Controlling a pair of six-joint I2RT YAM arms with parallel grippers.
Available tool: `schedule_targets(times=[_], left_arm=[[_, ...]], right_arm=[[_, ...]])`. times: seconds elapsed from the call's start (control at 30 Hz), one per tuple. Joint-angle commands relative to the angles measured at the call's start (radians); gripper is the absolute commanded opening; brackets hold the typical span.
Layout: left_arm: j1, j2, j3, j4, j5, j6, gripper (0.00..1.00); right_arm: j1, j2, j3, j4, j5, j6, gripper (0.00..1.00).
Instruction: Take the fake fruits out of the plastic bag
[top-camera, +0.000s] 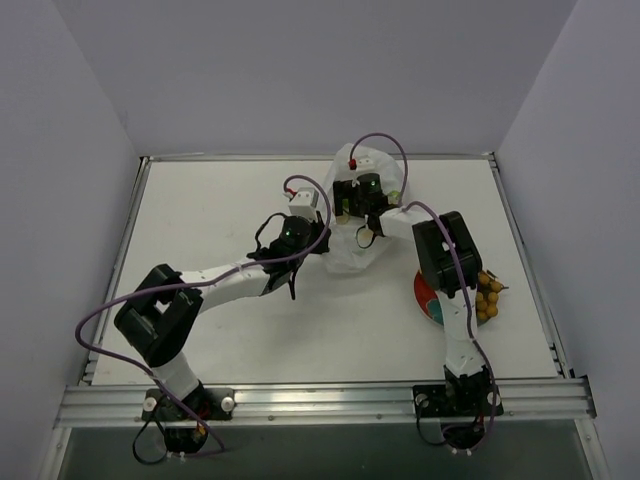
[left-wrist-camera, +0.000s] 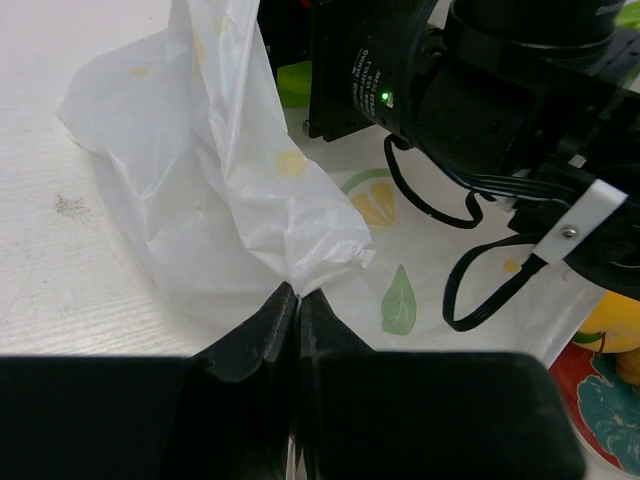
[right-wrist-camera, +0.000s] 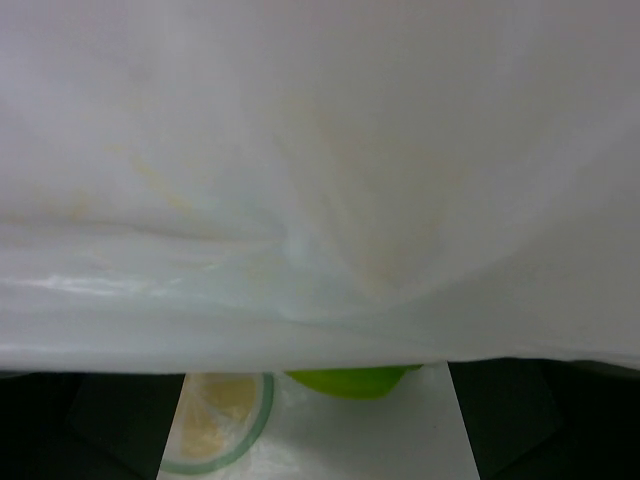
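Note:
The white plastic bag (top-camera: 352, 250) lies at the middle back of the table. My left gripper (top-camera: 320, 238) is shut on a bunched fold of the bag (left-wrist-camera: 300, 262) at its near edge; the jaws meet around the film (left-wrist-camera: 297, 292). My right gripper (top-camera: 358, 200) reaches inside the bag, its jaws wide apart (right-wrist-camera: 318, 420). A green fruit (right-wrist-camera: 352, 381) lies just ahead between its fingers, half hidden under bag film (right-wrist-camera: 320, 200). It also shows in the left wrist view (left-wrist-camera: 293, 82). A grape-like bunch (top-camera: 487, 297) and a yellow fruit (left-wrist-camera: 616, 322) rest on the plate.
The round red-and-teal plate (top-camera: 430, 298) sits right of the bag, partly under the right arm (top-camera: 445, 255). The right arm's wrist and cables (left-wrist-camera: 470, 110) fill the space above the bag. Metal rails edge the table (top-camera: 320, 400).

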Motion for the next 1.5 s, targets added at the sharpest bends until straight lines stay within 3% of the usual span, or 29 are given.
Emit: schedule_targets(times=[0.0, 0.1, 0.13, 0.17, 0.23, 0.27, 0.37, 0.63, 0.97, 1.13, 1.47], left_arm=[[0.003, -0.022, 0.058, -0.014, -0.019, 0.026, 0.02], [0.001, -0.014, 0.064, -0.02, -0.022, 0.027, 0.02], [0.001, -0.012, 0.066, -0.02, -0.02, 0.027, 0.02], [0.001, -0.008, 0.067, -0.02, -0.02, 0.027, 0.02], [0.0, -0.006, 0.072, -0.023, -0.019, 0.034, 0.02], [0.0, -0.006, 0.073, -0.023, -0.019, 0.035, 0.02], [-0.002, -0.008, 0.07, -0.023, -0.023, 0.04, 0.02], [-0.005, -0.014, 0.059, 0.009, -0.033, 0.041, 0.02], [-0.006, -0.019, 0.058, 0.062, -0.039, 0.027, 0.02], [-0.006, -0.008, 0.079, 0.075, -0.025, 0.032, 0.02], [0.0, 0.018, 0.102, 0.154, 0.006, 0.032, 0.02]], right_arm=[[-0.016, 0.041, 0.075, 0.044, -0.004, 0.005, 1.0], [-0.023, 0.074, 0.125, 0.009, -0.059, 0.008, 0.95], [-0.022, 0.075, 0.129, 0.018, -0.069, 0.008, 0.88], [-0.023, 0.066, 0.119, 0.032, -0.073, 0.008, 0.72], [-0.022, 0.042, 0.068, 0.127, -0.069, 0.031, 0.59], [-0.022, 0.017, 0.021, 0.149, -0.076, 0.043, 0.45], [-0.02, -0.03, -0.059, 0.201, -0.073, 0.065, 0.32], [0.018, -0.283, -0.324, 0.264, -0.005, 0.108, 0.2], [0.157, -0.578, -0.57, 0.175, 0.163, 0.227, 0.2], [0.214, -0.765, -0.624, 0.017, 0.243, 0.261, 0.2], [0.243, -1.276, -0.73, -0.372, 0.223, 0.349, 0.2]])
